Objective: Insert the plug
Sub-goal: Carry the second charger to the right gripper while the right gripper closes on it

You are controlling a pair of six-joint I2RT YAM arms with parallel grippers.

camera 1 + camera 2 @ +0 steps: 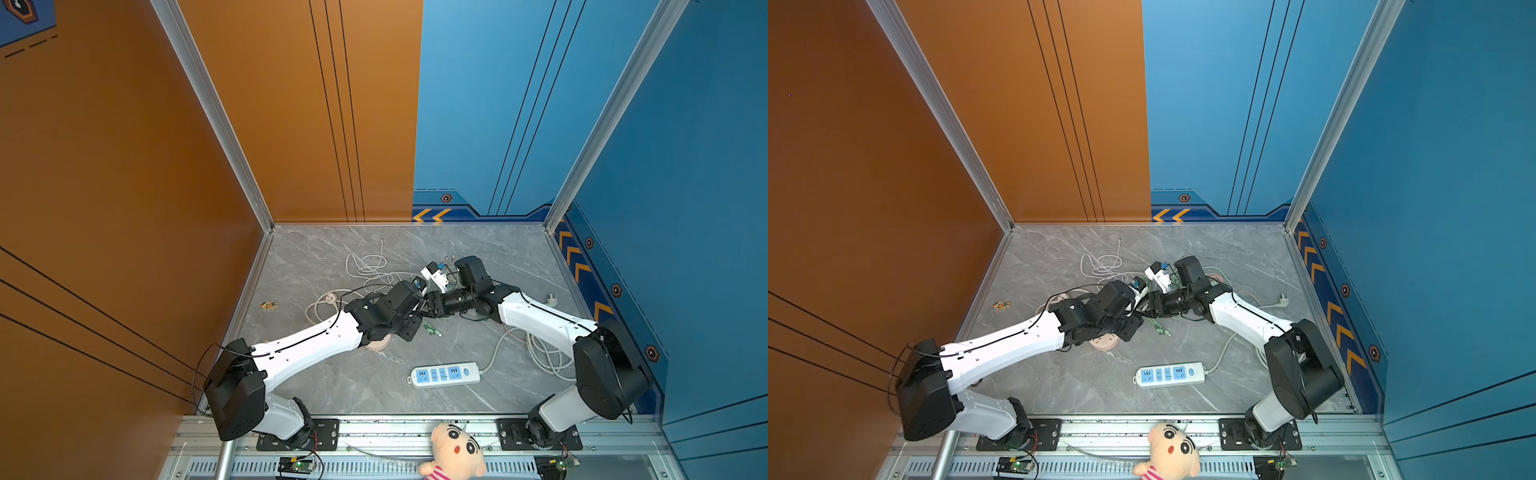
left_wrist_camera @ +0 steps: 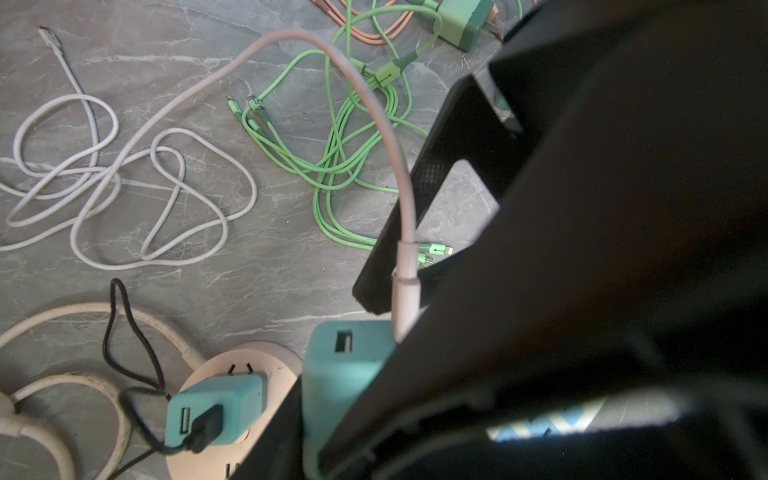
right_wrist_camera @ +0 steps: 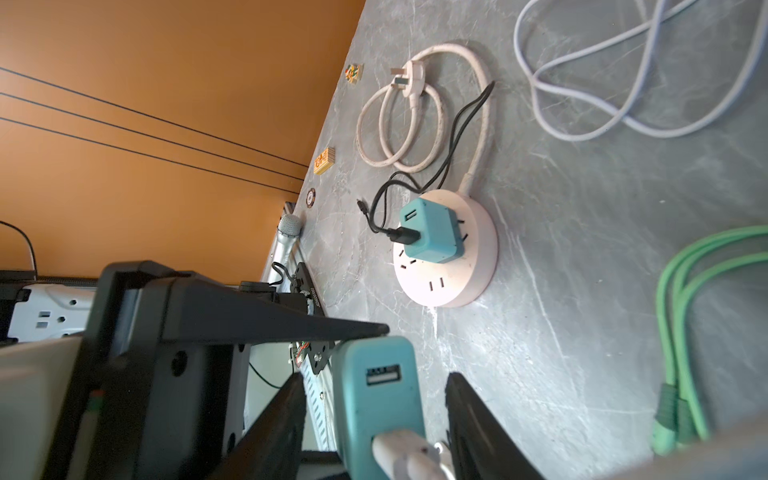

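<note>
My left gripper (image 2: pixel 336 374) is shut on a teal USB charger block (image 2: pixel 345 365), held above the table. The white cable's plug (image 2: pixel 405 291) stands against the block's face at its second port (image 3: pixel 399 449); the other port (image 3: pixel 382 374) is bare. How deep the plug sits is hidden. My right gripper (image 3: pixel 374 376) is open, its fingers (image 3: pixel 469 415) either side of the block and plug with a gap on each side. In both top views the two grippers (image 1: pixel 420 308) (image 1: pixel 1148 305) meet at the table's middle.
A round pink socket (image 3: pixel 457 286) on the table carries a second teal charger (image 3: pixel 432 237) with a black cable. Tangled green cables (image 2: pixel 353 158) and a white cable coil (image 2: pixel 104 178) lie around. A blue-and-white power strip (image 1: pixel 444 374) lies near the front; a plush toy (image 1: pixel 453 453) sits at the front rail.
</note>
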